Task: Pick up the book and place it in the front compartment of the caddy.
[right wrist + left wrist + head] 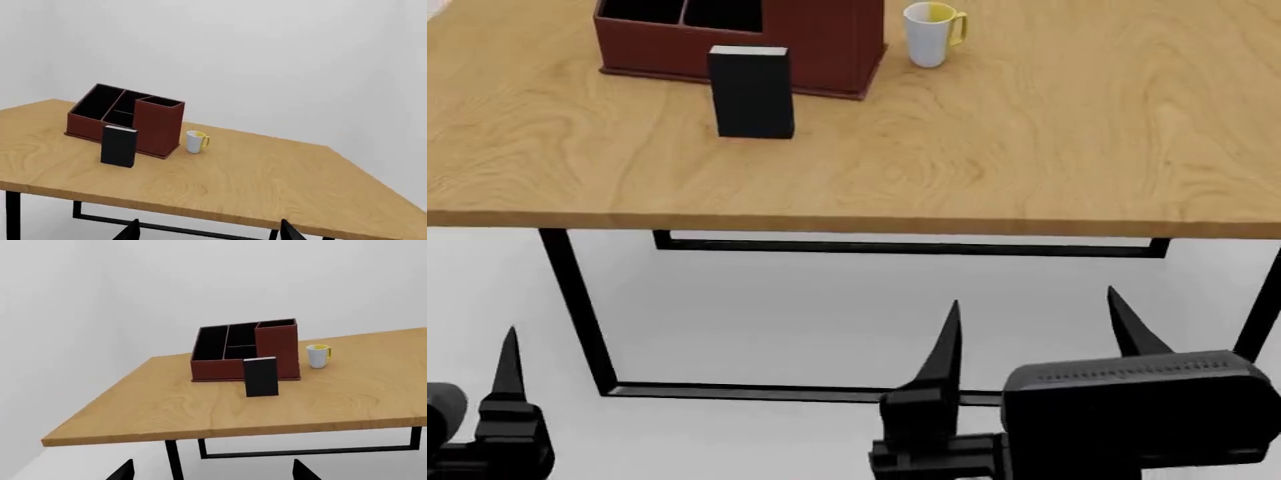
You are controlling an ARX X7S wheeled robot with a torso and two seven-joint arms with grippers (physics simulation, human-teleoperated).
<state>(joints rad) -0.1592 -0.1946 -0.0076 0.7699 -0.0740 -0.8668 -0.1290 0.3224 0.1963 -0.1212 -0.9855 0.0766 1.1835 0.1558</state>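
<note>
Left wrist view: the book (261, 376) stands upright just near of the caddy (244, 350), stiff and probably light; pinch its covers. Head view: both arms hang low, well below the table (988, 150); right gripper (1034, 335) spread, left gripper (507, 370) mostly hidden, state unclear. Right wrist view: mug (196, 141) right of caddy.

Small thick black book (751, 92) with white page edges on top, standing upright on the wooden surface (1028, 150), just in front of the caddy (827, 45). Reddish-brown rectangular caddy with black-lined open compartments, one end section taller.
</note>
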